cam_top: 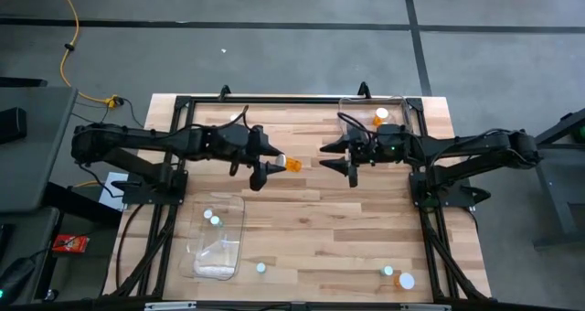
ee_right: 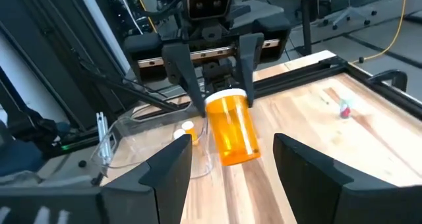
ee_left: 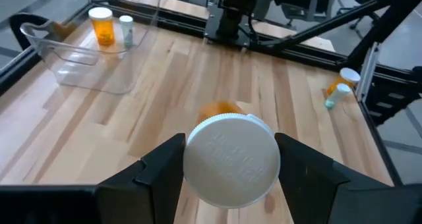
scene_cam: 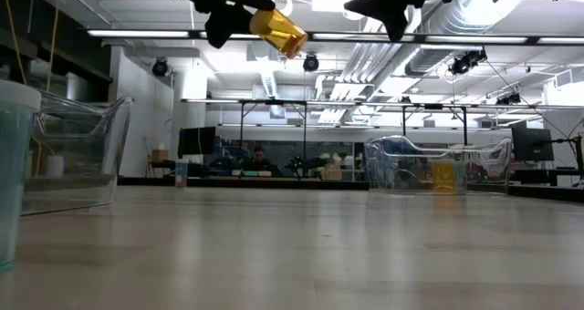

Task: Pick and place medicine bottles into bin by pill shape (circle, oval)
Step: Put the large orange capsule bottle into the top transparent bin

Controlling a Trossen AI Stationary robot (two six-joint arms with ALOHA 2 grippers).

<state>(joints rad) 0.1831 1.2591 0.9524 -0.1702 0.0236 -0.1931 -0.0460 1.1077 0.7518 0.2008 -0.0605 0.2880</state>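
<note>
My left gripper (cam_top: pixel 272 162) is shut on an orange-amber medicine bottle (cam_top: pixel 292 165) with a white cap, high above the table's middle. In the low view the bottle (scene_cam: pixel 278 32) hangs well clear of the wood. My right gripper (cam_top: pixel 340 157) is open and empty, facing the bottle from the table's right with a small gap between them. In the right wrist view its fingers stand either side of the bottle (ee_right: pixel 232 130) without touching. Small bottles lie near the front edge (cam_top: pixel 260 267), (cam_top: pixel 388 271), (cam_top: pixel 405 280). My left gripper pinches the bottle's white cap (ee_left: pixel 231 159) between its two fingers, one on each side. The fingers come roughly level from the table's left. The orange body (ee_right: pixel 234 138) sticks out past the fingertips toward the table's right, tilted a little downward, lifted clear of the table.
A clear bin (cam_top: pixel 400 105) at the far right holds an orange bottle (cam_top: pixel 380 116). Another clear bin (cam_top: pixel 239 242) at the near left holds two small bottles (cam_top: pixel 212 218). Black frame rails (cam_top: pixel 292 99) run along the table's edges.
</note>
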